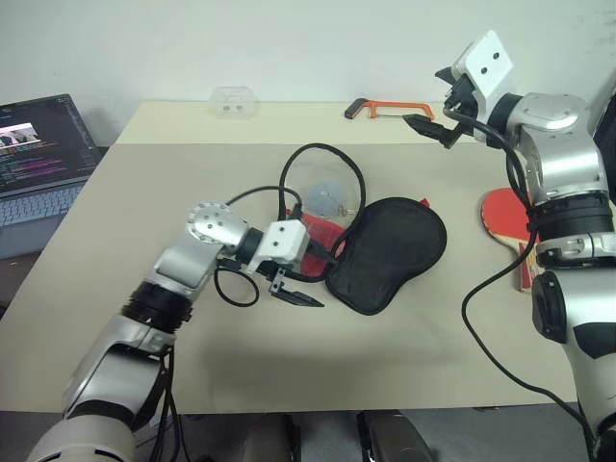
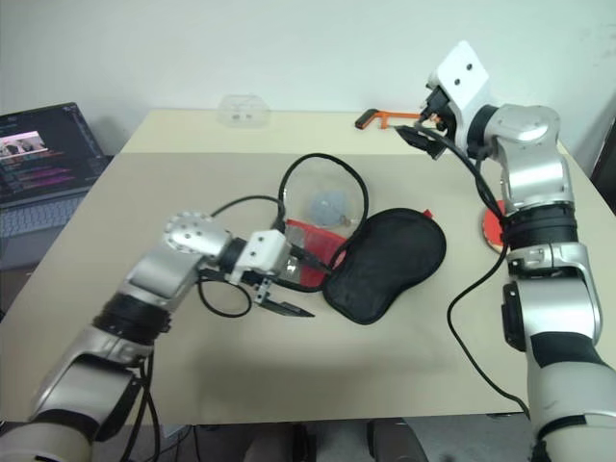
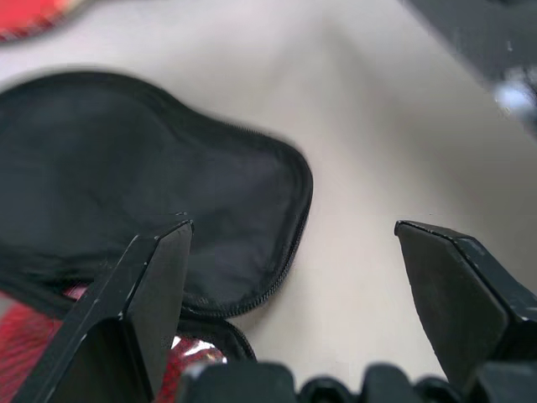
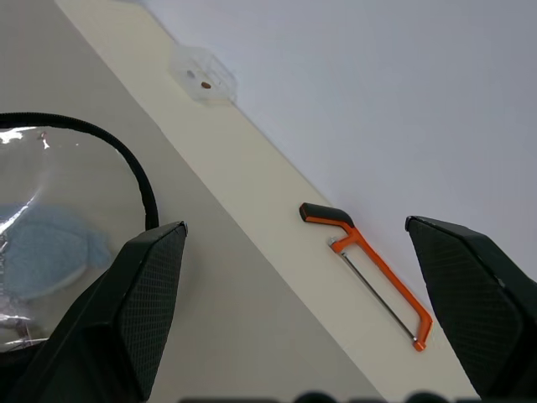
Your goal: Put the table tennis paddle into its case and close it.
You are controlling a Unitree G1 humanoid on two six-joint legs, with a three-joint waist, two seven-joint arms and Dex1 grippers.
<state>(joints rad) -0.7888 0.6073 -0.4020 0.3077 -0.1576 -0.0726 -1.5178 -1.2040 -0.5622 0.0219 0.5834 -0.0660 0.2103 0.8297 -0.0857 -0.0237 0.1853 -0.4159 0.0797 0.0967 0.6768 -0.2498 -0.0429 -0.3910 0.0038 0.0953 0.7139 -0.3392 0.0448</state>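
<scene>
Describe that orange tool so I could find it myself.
Look along the table's far edge by the white wall, toward the right. The hacksaw lies flat there, just beyond the raised right gripper. Its bright orange frame and black handle set it apart from the clear plastic box further left.

Showing silver metallic arm shells with black joint bands, white boxy wrist housings, looping black cables, and black wedge-fingered left end effector point(image 1: 296, 288) and right end effector point(image 1: 430, 128).

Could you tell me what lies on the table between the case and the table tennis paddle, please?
Nothing: in the left eye view, only bare table separates the case from the table tennis paddle.
</scene>
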